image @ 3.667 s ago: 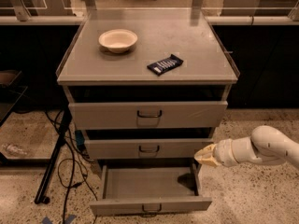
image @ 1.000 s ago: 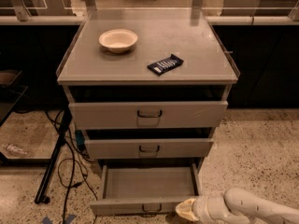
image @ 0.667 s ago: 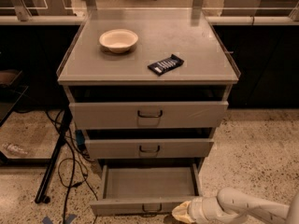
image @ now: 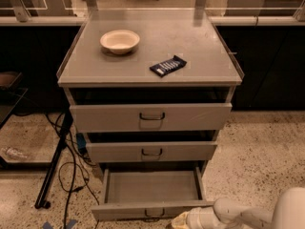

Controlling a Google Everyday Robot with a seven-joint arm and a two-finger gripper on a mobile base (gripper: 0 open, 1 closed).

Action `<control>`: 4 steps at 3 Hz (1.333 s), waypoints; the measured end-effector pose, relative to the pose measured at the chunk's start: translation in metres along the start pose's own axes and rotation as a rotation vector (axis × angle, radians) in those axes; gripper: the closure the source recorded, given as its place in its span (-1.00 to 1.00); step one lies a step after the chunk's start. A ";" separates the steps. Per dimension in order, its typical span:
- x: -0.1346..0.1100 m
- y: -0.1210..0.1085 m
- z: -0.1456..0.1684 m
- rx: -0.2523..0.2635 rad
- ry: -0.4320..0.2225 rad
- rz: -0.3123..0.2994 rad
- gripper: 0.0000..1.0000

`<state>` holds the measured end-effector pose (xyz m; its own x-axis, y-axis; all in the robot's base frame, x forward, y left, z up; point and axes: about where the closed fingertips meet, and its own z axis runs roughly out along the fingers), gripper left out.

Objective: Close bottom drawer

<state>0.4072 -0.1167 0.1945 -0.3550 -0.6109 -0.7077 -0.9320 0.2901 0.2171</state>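
The robot's pale hand [image: 178, 220] (how wide, I cannot tell) sits low against the open grey metal bottom drawer [image: 152, 209]. A cream bowl [image: 120, 41] and a dark wrapped bar [image: 167, 66] lie on the desk [image: 209, 56].

Pincer [image: 177, 221] just before bottom drawer [image: 123, 211], right of its handle [image: 153, 213]

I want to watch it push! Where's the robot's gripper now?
In the camera view the gripper is at the bottom edge, right of centre, just in front of the open bottom drawer, to the right of its handle.
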 end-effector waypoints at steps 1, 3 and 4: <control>0.004 -0.001 0.006 0.002 -0.001 0.002 0.77; 0.004 -0.004 0.010 0.005 0.002 0.001 -0.17; 0.000 -0.039 0.018 0.042 0.035 -0.028 -0.64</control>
<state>0.4450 -0.1149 0.1736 -0.3320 -0.6445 -0.6887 -0.9380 0.3026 0.1690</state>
